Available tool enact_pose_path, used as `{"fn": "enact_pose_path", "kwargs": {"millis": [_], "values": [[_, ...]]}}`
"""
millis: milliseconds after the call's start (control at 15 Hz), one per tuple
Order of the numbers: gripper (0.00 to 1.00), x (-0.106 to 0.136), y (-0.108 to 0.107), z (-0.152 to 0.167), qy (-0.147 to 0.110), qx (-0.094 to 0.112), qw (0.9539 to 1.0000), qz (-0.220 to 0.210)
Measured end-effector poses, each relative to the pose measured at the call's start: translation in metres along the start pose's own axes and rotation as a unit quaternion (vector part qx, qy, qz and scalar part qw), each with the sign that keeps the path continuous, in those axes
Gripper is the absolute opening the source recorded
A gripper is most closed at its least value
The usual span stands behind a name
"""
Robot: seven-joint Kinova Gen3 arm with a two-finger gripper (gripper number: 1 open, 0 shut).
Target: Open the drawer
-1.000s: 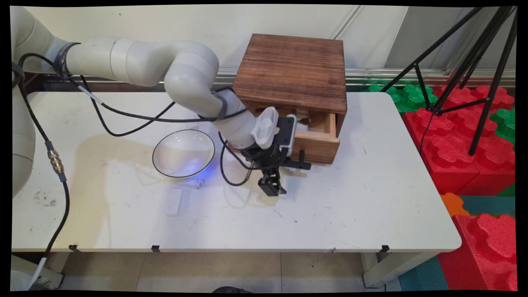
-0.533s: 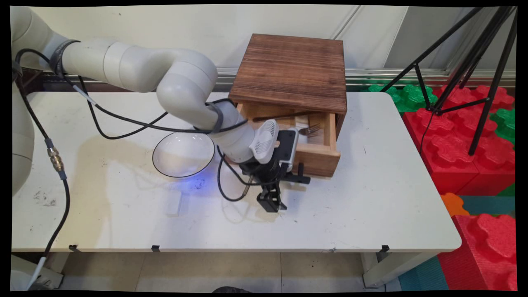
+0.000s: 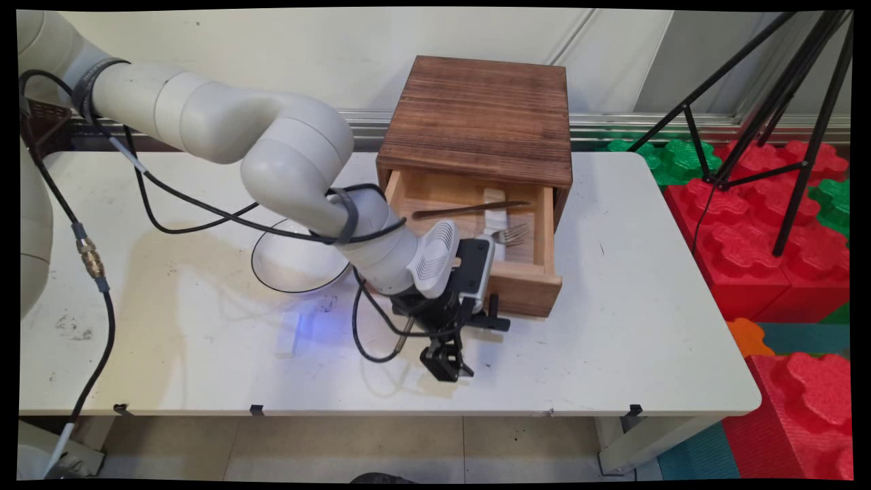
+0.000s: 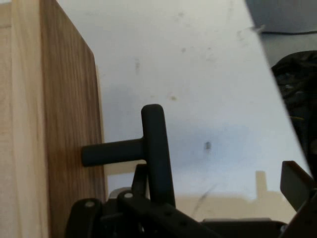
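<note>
The main view looks down from above the table's (image 3: 612, 354) near side toward the back wall. The hand view sits close against the drawer front (image 4: 69, 148). Both share its black handle (image 3: 495, 314).

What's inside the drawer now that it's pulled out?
In the open drawer lie a dark slim utensil, a fork and a white strip under them. The arm's wrist covers the near left corner; the part under the box is hidden.
</note>
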Motion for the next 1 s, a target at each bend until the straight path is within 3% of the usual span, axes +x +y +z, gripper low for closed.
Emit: {"fn": "enact_pose_path", "kwargs": {"millis": [1000], "values": [[1.0,0.015,0.049,-0.01,0.01,-0.032,0.9994,0.001]]}}
